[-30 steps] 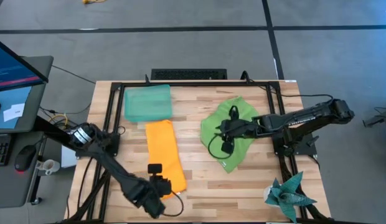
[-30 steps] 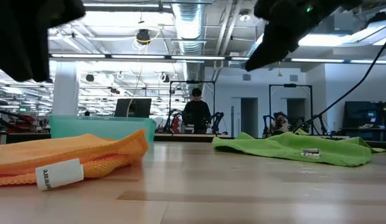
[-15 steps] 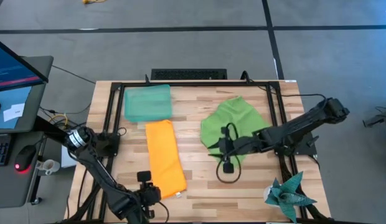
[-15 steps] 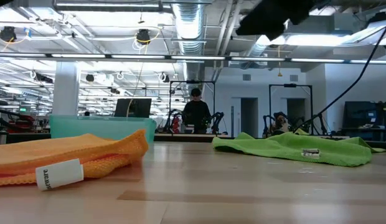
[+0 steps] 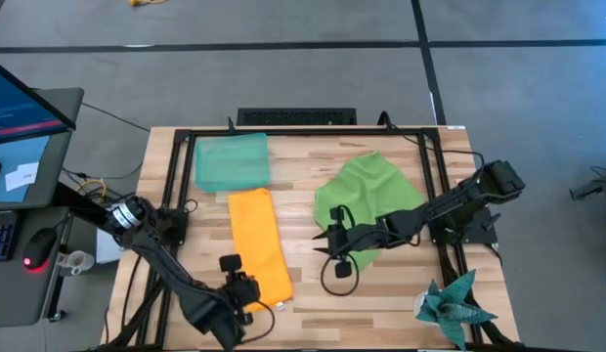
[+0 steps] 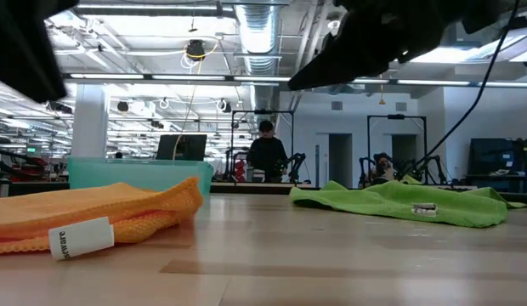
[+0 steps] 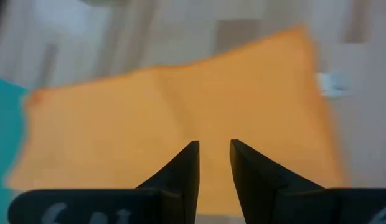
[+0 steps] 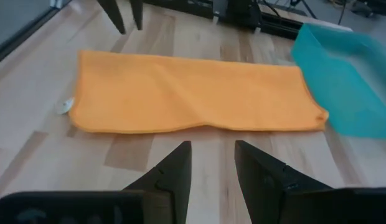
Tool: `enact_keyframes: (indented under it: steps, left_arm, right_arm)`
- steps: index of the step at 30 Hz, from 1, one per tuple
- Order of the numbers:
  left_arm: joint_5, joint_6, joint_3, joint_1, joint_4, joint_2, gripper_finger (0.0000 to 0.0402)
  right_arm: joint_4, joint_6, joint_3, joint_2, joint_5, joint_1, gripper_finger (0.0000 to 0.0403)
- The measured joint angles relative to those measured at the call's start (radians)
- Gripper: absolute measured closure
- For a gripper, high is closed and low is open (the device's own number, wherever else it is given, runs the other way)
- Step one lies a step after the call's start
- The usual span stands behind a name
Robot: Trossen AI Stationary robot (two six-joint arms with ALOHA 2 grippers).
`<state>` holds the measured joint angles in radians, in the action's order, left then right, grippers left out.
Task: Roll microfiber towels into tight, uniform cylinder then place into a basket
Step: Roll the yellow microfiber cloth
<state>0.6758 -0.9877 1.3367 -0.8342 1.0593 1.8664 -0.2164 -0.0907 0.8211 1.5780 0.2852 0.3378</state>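
Note:
The orange towel (image 5: 259,244) lies folded into a long strip on the table, with a white tag (image 6: 81,238) at its near end. The green towel (image 5: 367,196) lies loosely spread to its right. The teal basket (image 5: 231,161) stands at the far left. My left gripper (image 5: 244,286) hovers at the orange towel's near end, open and empty (image 7: 214,155). My right gripper (image 5: 321,242) hovers between the two towels, pointing at the orange towel (image 8: 193,93), open and empty (image 8: 211,158).
A spiky teal star-shaped object (image 5: 454,305) sits at the table's near right corner. A black frame (image 5: 176,176) runs along the table's edges. Bare wood lies between the towels and along the near edge. A person (image 6: 266,153) stands far behind the table.
My right gripper has gone from above the green towel toward the table's left and near edge, and now stands beside the orange towel. My left gripper has drawn back a little and returned to the orange towel's near end. Both towels lie as before.

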Motion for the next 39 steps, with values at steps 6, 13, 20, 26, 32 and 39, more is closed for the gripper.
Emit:
enact_keyframes:
  steps: [6, 13, 20, 26, 32, 39]
  left_arm:
    - [0.021, 0.026, -0.114, 0.065, 0.017, 0.000, 0.0319]
    - [0.001, 0.091, -0.225, 0.172, -0.116, 0.000, 0.0319]
    - [-0.108, 0.260, -0.276, 0.312, -0.269, 0.001, 0.0319]
    - [-0.173, 0.401, -0.298, 0.393, -0.496, -0.002, 0.0319]
    - [-0.181, 0.472, -0.300, 0.444, -0.670, 0.001, 0.0319]
    - [-0.163, 0.595, -0.297, 0.493, -0.749, 0.033, 0.0319]
  right_arm:
    - [0.011, 0.063, 0.000, -0.013, 0.000, -0.015, 0.0257]
    - [0.041, 0.057, 0.000, -0.013, 0.000, -0.015, 0.0257]
    - [0.051, 0.057, 0.000, -0.013, 0.000, -0.019, 0.0257]
    - [0.060, 0.057, 0.000, -0.013, 0.000, -0.019, 0.0257]
    - [0.091, 0.057, 0.000, -0.013, 0.000, -0.019, 0.0257]
    - [0.120, 0.057, 0.000, -0.013, 0.000, -0.019, 0.0257]
